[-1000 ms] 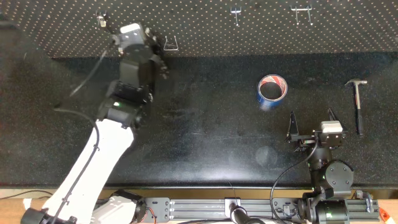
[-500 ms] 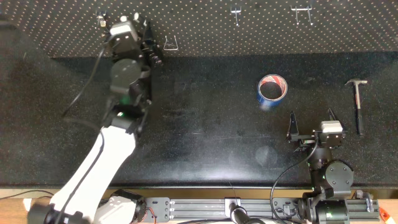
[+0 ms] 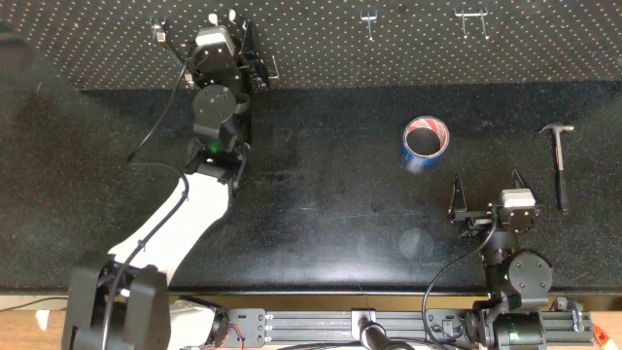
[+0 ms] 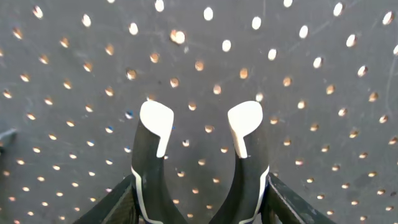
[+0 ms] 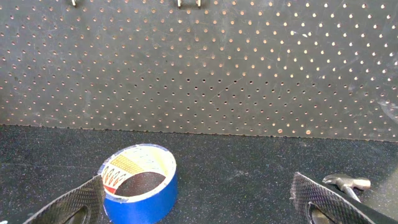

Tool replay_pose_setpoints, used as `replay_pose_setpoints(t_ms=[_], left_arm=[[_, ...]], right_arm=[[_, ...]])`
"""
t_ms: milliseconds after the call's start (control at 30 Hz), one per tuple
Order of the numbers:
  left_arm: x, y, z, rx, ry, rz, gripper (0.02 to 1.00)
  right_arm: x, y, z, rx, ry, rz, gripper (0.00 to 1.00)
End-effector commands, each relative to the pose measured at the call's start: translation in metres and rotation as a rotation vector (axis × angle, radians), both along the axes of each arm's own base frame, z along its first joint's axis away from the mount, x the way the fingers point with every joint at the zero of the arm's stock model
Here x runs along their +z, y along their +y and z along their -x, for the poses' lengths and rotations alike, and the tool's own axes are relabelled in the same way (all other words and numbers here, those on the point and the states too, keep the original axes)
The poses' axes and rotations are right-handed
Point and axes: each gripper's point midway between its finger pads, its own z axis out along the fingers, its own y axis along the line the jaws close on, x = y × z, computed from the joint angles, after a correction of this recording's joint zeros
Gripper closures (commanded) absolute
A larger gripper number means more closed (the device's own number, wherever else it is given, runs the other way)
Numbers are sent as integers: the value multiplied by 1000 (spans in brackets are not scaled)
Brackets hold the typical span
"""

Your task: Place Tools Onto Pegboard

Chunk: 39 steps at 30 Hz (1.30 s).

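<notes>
Two tools are seen on the table (image 3: 321,194), a tape roll (image 3: 425,141) and a hammer (image 3: 558,165) laid lengthwise toward the pegboard (image 3: 389,44), both nearest the right arm's (image 3: 512,261) parted, empty jaws, while the left arm's (image 3: 212,131) jaws are held parted and empty at the board

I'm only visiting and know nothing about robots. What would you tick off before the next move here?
1. Are the left jaws open and empty, facing the pegboard: ok.
2. Are the right jaws open and empty, facing the tape roll: ok.
3. Is the tape roll free on the table, with nothing on it: ok.
4. Is the hammer lying flat, apart from the tape roll: ok.
5. Are the hooks above the tape roll bare: ok.
6. Are the tools hung up: not ok, both lie on the table.
</notes>
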Motion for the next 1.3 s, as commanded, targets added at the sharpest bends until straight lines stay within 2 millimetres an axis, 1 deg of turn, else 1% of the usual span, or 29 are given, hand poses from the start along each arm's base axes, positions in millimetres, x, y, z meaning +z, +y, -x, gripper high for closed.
replay_pose_setpoints(t_ms=[33,400,700,733,767,900,967,1033,1100,1133,1167,1200,1233,1300], left_arm=[[-7,-9,-5,-38,6,-21,991],[-30,-21,-11,-85,48,-31,991],[-39,-22,-14,-84,66,-36,985],[-39,-22,-14,-84,68,-36,866],[-41,-22,-14,-84,71,-37,783],[-43,-22,-15,-84,75,-38,763],[-43,-22,-15,-84,75,-38,676],[-43,-22,-14,-84,76,-38,514],[-43,-22,-14,-84,78,-38,437],[-44,-22,-14,-84,78,-38,364],[-44,-22,-14,-84,78,-38,240],[-44,-22,-14,-84,78,-38,169],[-44,-22,-14,-84,78,-38,132],[-44,-22,-14,-84,79,-39,88]], right_arm=[[-1,3,0,14,1,10,25],[-1,3,0,14,1,10,25],[-1,3,0,14,1,10,25],[-1,3,0,14,1,10,27],[-1,3,0,14,1,10,25],[-1,3,0,14,1,10,25],[-1,3,0,14,1,10,25],[-1,3,0,14,1,10,25],[-1,3,0,14,1,10,25],[-1,3,0,14,1,10,25],[-1,3,0,14,1,10,25],[-1,3,0,14,1,10,25],[-1,3,0,14,1,10,25],[-1,3,0,14,1,10,25]])
